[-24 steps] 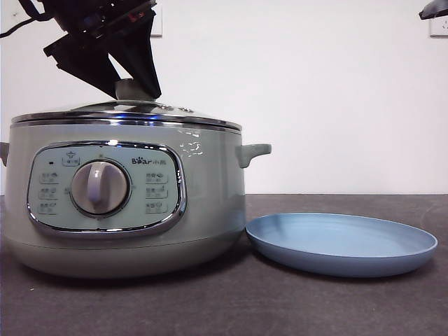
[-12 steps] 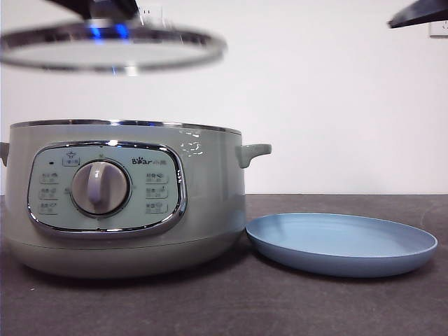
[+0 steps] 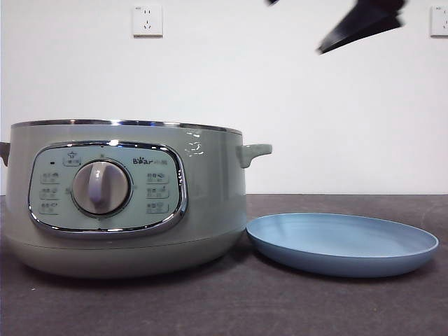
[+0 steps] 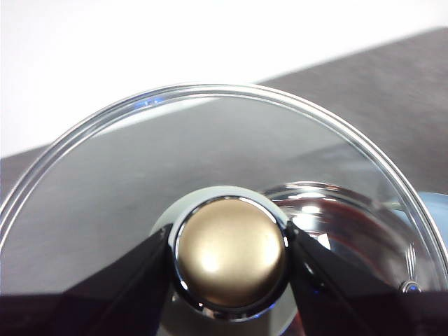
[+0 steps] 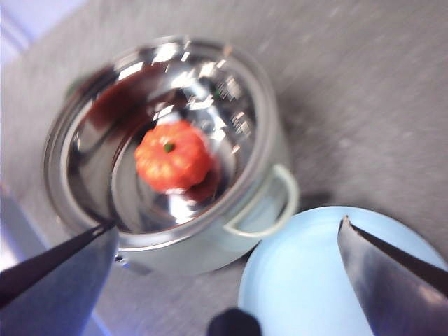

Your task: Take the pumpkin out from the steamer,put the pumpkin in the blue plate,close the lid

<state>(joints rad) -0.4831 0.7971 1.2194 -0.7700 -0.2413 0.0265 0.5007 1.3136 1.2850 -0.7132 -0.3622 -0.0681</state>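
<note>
The sage-green steamer stands uncovered at the left of the table. Looking down from the right wrist view, the orange pumpkin sits inside the steamer's shiny bowl, stem up. The blue plate lies bare just right of the pot and shows again as the plate beside the pot's handle. My left gripper is shut on the knob of the glass lid, held up out of the front view. My right gripper hangs open, high over pot and plate; its black tip shows at top right.
The dark grey table runs in front of the pot and plate. A white wall stands close behind, with a socket above the pot and another socket at the far right.
The lid, seated on the pot a second ago, has been lifted by my left gripper up and out of the front view. The right arm's tip has moved leftward and lower.
</note>
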